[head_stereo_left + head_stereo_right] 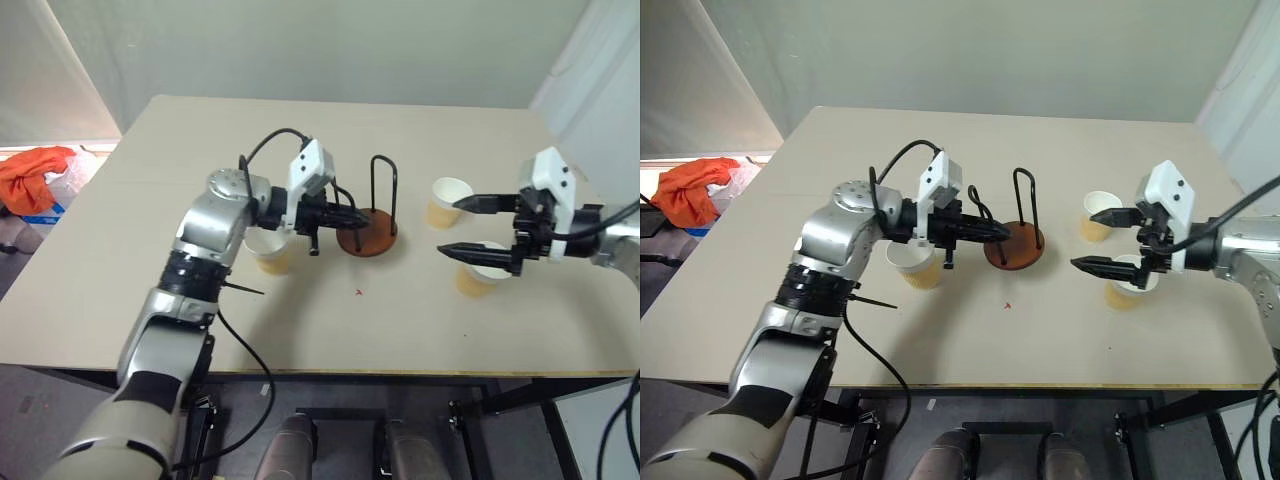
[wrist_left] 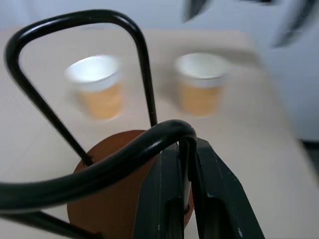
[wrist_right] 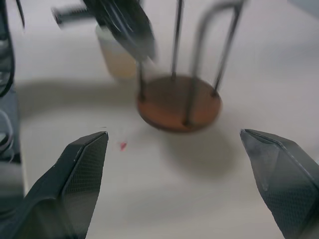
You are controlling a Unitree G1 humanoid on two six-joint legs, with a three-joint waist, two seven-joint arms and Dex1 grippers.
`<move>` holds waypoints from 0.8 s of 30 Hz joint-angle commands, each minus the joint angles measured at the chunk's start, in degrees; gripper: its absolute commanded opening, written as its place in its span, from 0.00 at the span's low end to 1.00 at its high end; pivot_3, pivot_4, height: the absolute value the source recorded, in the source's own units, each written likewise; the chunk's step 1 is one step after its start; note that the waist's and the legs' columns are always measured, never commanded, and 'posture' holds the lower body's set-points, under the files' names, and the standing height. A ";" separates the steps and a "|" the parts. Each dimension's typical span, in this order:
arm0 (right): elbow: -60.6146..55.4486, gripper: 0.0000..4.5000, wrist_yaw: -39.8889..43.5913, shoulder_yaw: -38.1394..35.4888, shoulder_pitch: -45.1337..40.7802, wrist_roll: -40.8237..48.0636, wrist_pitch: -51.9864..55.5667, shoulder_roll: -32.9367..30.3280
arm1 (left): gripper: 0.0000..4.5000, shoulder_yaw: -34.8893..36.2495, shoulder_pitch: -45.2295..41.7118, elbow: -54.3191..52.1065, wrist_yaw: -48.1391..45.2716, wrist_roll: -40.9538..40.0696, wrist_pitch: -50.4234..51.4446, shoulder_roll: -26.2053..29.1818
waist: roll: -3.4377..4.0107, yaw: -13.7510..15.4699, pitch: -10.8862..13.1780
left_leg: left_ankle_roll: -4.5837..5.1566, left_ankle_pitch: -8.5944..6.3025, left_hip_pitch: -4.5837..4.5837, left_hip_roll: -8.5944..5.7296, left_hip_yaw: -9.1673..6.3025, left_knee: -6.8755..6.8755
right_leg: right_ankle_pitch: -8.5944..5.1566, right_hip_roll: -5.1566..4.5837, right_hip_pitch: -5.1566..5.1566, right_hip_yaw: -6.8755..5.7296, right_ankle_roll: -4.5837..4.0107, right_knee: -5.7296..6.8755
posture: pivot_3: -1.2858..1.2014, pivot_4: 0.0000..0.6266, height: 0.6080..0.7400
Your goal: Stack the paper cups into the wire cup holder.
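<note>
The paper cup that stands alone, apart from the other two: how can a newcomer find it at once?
Above the beige table, find the wire cup holder near the middle. The paper cup stands on its left, partly under the left gripper, which is shut on a wire loop. The other two cups stand together on the right, by the open right gripper.

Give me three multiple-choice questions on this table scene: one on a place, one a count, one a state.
1. Where is the round reddish-brown wire cup holder?
A. Between the tapered tan-and-white paper cups
B. At the beige table's front edge
C. On the floor

2. How many paper cups are on the table?
A. Two
B. Three
C. Five

3. The right end effector is:
A. Open
B. Shut on a cup
C. Shut on a wire loop

Answers: 1 A, one cup stands to its left and two to its right. 2 B, three stand separately. 3 A, its black fingers are spread wide apart.
</note>
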 commanded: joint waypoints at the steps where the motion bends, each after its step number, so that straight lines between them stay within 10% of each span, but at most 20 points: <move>1: -0.53 1.00 4.77 -2.66 0.36 2.24 -1.83 -2.37 | 0.01 -1.93 1.74 -5.68 -2.40 -0.52 0.08 2.13 | 0.00 -0.01 0.00 | 0.21 -0.13 0.00 0.00 0.00 0.01 | -0.04 0.00 0.00 0.00 -0.06 0.00 | 0.52 0.24 1.00; 19: -0.36 1.00 7.15 2.07 -1.38 0.26 -4.19 -1.54 | 0.01 -10.50 11.02 -10.91 3.92 6.24 -4.46 2.00 | 0.02 -0.08 0.00 | 0.49 -0.29 0.13 -0.04 -0.03 0.62 | 0.01 -0.11 0.36 0.03 -0.33 0.01 | 0.52 0.24 1.00; 24: -0.03 1.00 6.73 2.73 -1.48 -1.08 -4.56 -1.92 | 0.34 -10.50 13.95 -11.89 0.24 2.83 -1.27 3.25 | 0.02 -0.16 -0.01 | 0.50 -0.44 0.12 -0.11 -0.03 0.63 | -0.01 -0.19 0.36 0.03 -0.33 -0.02 | 0.52 0.24 1.00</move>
